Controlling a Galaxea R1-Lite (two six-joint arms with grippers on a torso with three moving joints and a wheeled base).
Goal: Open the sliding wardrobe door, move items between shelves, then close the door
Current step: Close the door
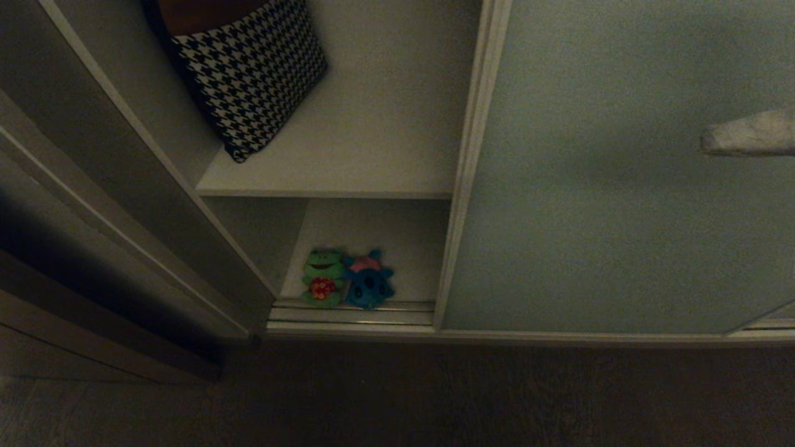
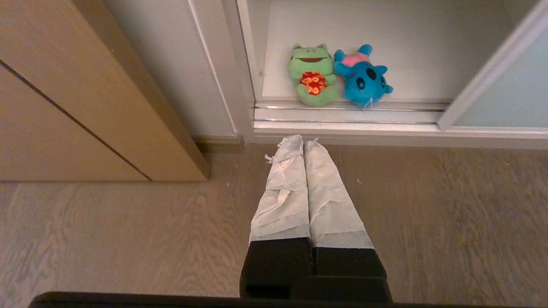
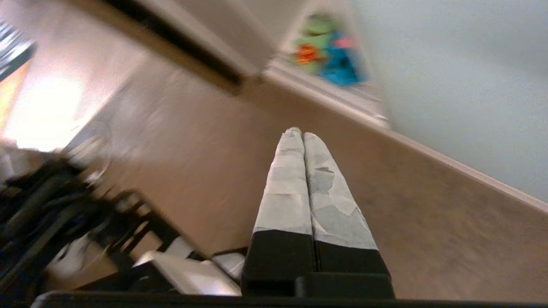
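sliding wardrobe door (image 1: 615, 186) stands pushed aside to the right, baring the shelves (image 1: 348, 180) so things can be reached. a checked cushion (image 1: 248, 74) leans on the upper shelf. below, by the track, the blue plush toy (image 1: 367, 282) touches a green frog (image 1: 322, 282). right pincer (image 1: 745, 133), pressed together, hangs before the door; left pincer (image 2: 303, 143), also pressed together, idles above the floor.
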